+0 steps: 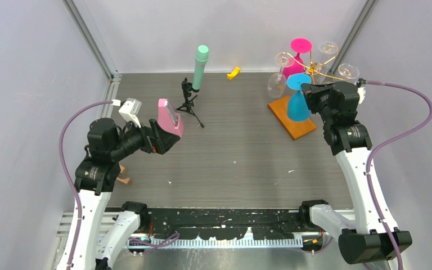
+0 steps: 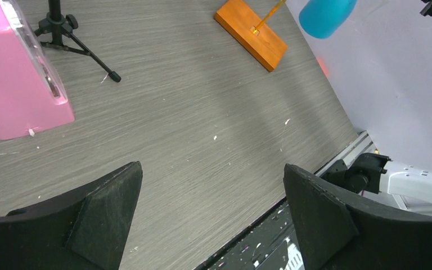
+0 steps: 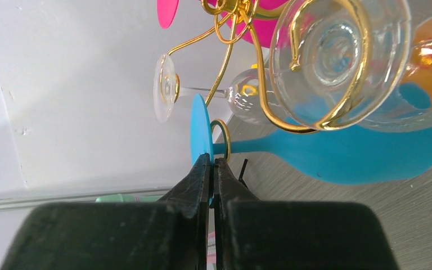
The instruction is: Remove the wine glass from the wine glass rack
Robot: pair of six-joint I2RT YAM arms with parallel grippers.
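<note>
Now | step: grasping | right gripper [image 3: 212, 166] jaws were clamped on foot of blue wine glass [image 3: 349, 154], hanging upside down on wine glass rack [image 1: 292, 128] | left gripper [image 2: 214, 197] jaws stood wide apart | next: likely slide foot out along rack arm, gently.

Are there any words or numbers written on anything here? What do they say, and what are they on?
No text can be read in any of the views.
blue wine glass: plain, no print.
wine glass rack: plain wooden base, no label.
pink stand: no writing shows.
Any small marks on the robot arms are too small to read.
</note>
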